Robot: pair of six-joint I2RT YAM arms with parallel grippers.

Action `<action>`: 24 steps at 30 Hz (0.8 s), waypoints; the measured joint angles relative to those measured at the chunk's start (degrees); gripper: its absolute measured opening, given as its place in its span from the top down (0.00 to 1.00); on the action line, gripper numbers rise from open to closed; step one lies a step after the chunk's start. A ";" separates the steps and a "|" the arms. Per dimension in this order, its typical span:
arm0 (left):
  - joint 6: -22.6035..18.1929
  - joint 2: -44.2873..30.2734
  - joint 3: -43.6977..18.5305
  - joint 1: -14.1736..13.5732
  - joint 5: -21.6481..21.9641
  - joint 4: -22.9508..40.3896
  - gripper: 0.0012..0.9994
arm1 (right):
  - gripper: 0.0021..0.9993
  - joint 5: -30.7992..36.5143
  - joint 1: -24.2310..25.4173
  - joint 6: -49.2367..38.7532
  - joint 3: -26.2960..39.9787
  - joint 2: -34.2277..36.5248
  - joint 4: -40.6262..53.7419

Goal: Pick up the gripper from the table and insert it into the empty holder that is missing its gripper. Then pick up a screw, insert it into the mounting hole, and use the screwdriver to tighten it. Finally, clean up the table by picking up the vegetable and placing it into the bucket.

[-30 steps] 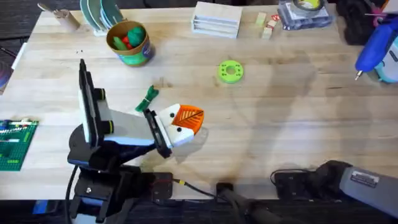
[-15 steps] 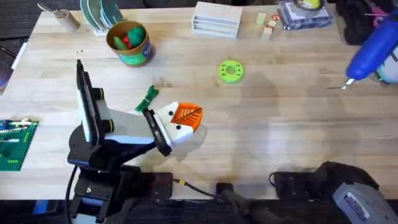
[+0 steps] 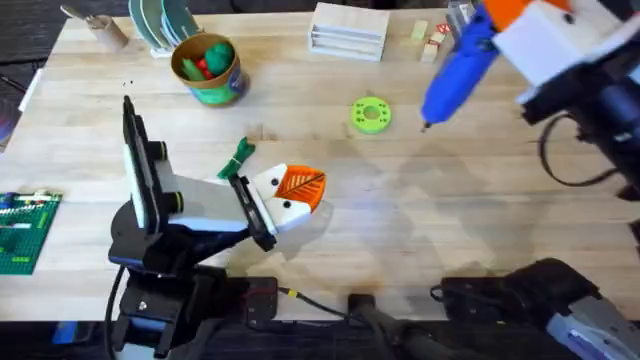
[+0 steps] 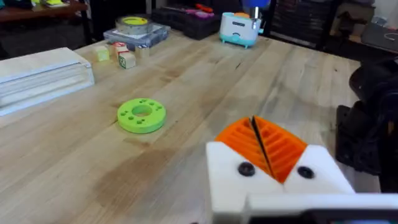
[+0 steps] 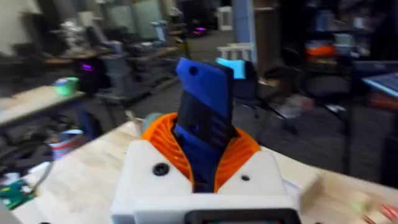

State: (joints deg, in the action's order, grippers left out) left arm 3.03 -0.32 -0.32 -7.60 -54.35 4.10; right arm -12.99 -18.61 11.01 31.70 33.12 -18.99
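We see the right claw point(image 3: 500, 18) up high at the far right of the bench point(image 3: 480, 210), clamped on the blue screwdriver point(image 3: 455, 70). The screwdriver hangs tilted, bit end down and toward the middle, tip in the air just right of the green disc point(image 3: 370, 114). In the right wrist view the orange pads point(image 5: 163, 140) squeeze the blue body point(image 5: 202, 127) from both sides.

Left claw point(image 3: 298, 190) sits low at near left-centre, orange pads pressed together with just a thin dark seam between them in its wrist view point(image 4: 264, 146), nothing held that we can see.

The vegetable point(image 3: 238, 158) lies flat on the bench just behind and left of the left claw, close to it, not touching as far as we can tell. The bucket point(image 3: 208, 70) stands further back left, well apart from both claws, with green and red pieces inside.

The screwdriver is well apart from the left claw, across the middle of the bench. The green disc lies between the two claws, nearer the screwdriver tip.
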 joint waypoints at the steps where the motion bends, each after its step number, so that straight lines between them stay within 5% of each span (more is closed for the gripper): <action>1: 0.00 0.01 0.00 0.00 0.00 0.00 0.99 | 0.86 0.00 -1.78 0.19 -0.05 1.53 -2.54; 13: 0.00 0.00 0.00 0.00 0.13 -0.02 0.99 | 0.88 -0.42 -20.89 0.56 -0.17 23.13 -35.57; 24: 0.00 0.01 0.00 0.00 0.14 0.00 0.99 | 0.89 -0.49 -31.22 0.56 -0.22 35.73 -50.44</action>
State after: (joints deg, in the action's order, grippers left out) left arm 3.03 -0.31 -0.32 -7.60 -54.20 4.10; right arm -13.49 -49.83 11.57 31.48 68.84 -69.43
